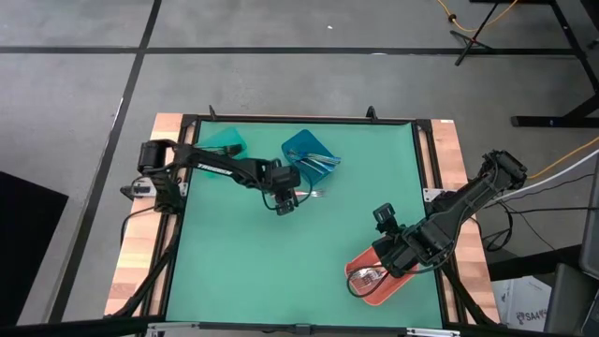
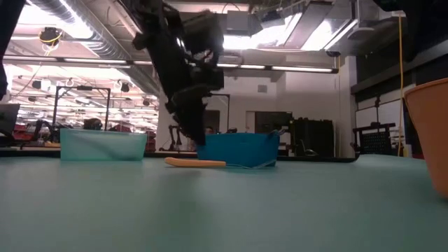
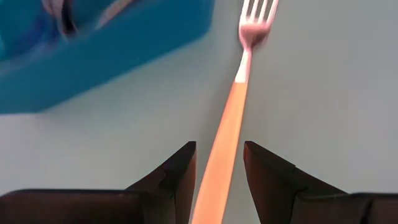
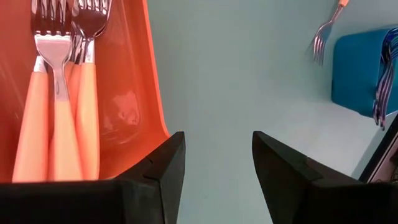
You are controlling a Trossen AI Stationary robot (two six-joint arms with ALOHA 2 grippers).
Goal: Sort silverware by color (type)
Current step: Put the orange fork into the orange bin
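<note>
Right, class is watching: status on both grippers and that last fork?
Left gripper open, straddling orange-handled fork on mat beside blue bin. Right gripper open, empty, at coral bin holding matching forks. Nothing blocking.

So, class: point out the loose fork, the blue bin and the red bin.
Fork (image 3: 227, 130), left wrist view, handle.
Blue bin (image 1: 301, 146), high view, rim.
Red bin (image 4: 134, 93), right wrist view, inner wall.

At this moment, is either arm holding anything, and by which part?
No. The left gripper straddles the orange fork's handle, jaws open; the right gripper is empty by the red bin.
</note>
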